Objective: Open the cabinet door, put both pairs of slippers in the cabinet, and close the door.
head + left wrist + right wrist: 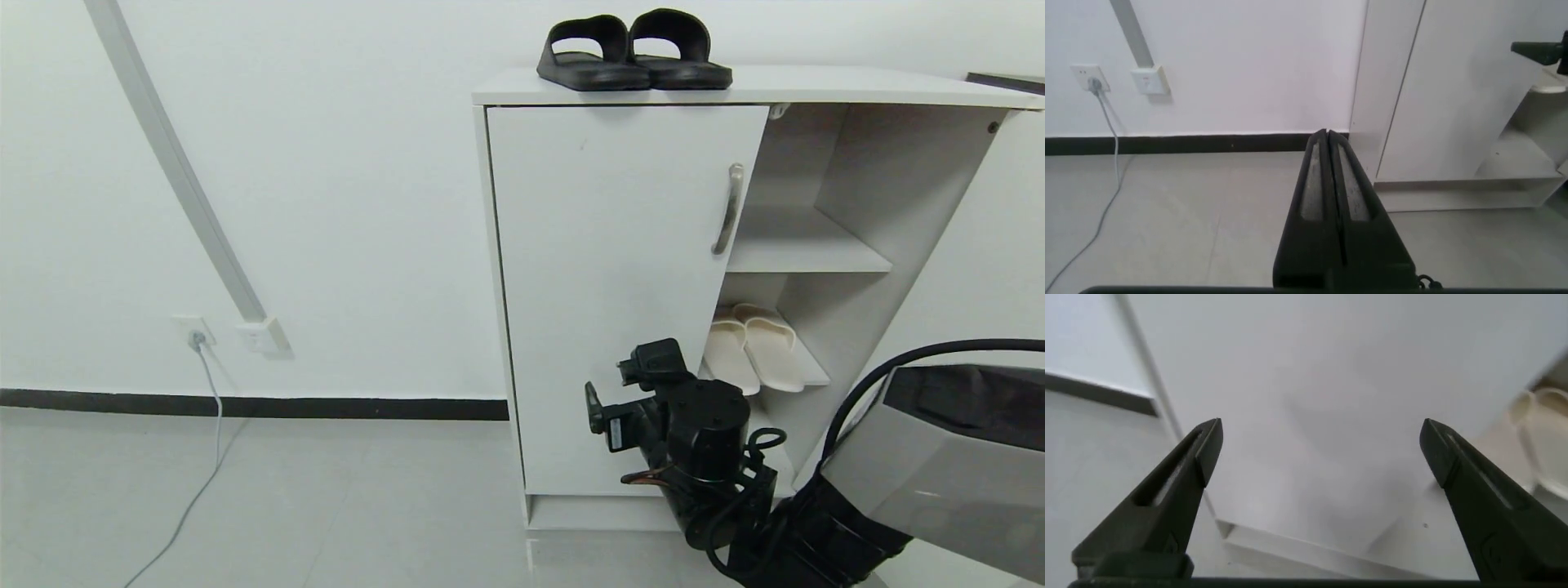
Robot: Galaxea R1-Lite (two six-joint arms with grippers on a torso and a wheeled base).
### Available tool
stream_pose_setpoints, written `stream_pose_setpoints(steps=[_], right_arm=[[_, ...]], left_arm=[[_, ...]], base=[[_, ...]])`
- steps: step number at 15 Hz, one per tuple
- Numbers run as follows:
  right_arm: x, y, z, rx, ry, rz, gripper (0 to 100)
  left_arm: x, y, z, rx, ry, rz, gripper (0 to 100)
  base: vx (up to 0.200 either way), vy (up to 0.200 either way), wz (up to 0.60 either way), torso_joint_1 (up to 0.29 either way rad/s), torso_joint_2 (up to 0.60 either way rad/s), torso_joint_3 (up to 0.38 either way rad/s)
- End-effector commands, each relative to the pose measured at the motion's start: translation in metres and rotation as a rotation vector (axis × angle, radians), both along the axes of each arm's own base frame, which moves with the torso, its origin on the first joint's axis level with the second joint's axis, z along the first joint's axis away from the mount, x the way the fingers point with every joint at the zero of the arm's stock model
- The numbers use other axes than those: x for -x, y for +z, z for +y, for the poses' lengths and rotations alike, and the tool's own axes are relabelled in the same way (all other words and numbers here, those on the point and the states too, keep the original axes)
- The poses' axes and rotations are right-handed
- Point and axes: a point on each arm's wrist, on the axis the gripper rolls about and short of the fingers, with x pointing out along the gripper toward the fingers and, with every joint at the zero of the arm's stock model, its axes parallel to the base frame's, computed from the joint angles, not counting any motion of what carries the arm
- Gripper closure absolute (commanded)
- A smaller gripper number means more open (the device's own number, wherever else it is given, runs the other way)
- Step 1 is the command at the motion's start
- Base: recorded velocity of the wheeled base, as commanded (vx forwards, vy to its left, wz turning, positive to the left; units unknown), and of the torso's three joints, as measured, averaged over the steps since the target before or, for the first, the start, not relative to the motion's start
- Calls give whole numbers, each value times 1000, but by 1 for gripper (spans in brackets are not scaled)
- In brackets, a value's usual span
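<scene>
Black slippers point(635, 53) sit paired on top of the cabinet point(857, 82), above the closed left door point(612, 286). The cream pair point(755, 347) already lies on a lower shelf point(814, 377) in the open right bay, so approx halfway: 2nd pair is next. R hand point(618, 385) hangs low before that door, fingers spread wide & empty, prob just off the panel; contact hard to tell. L hand point(1327, 184) is low near the floor point(1192, 220), fingers pressed together, holding nothing. Next: raise R hand to the top, pinch the black pair, lower into a free shelf.
</scene>
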Motion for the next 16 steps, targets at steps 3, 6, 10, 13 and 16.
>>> stream_pose_setpoints(steps=[3,6,10,13,16], right_arm=[[-2,1,-2,-10,12,-14,0],[-4,-1,-10,22,22,-20,0],[-4,-1,-11,24,27,-25,0],[-4,-1,-11,26,29,-27,0],[-4,-1,-11,24,29,-29,0]], left_arm=[[0,0,0,0,-1,2,100],[0,0,0,0,-1,2,100],[0,0,0,0,-1,2,100],[0,0,0,0,-1,2,100],[0,0,0,0,-1,2,100]], base=[[0,0,0,0,0,0],[0,0,0,0,0,0],[0,0,0,0,0,0],[0,0,0,0,0,0],[0,0,0,0,0,0]])
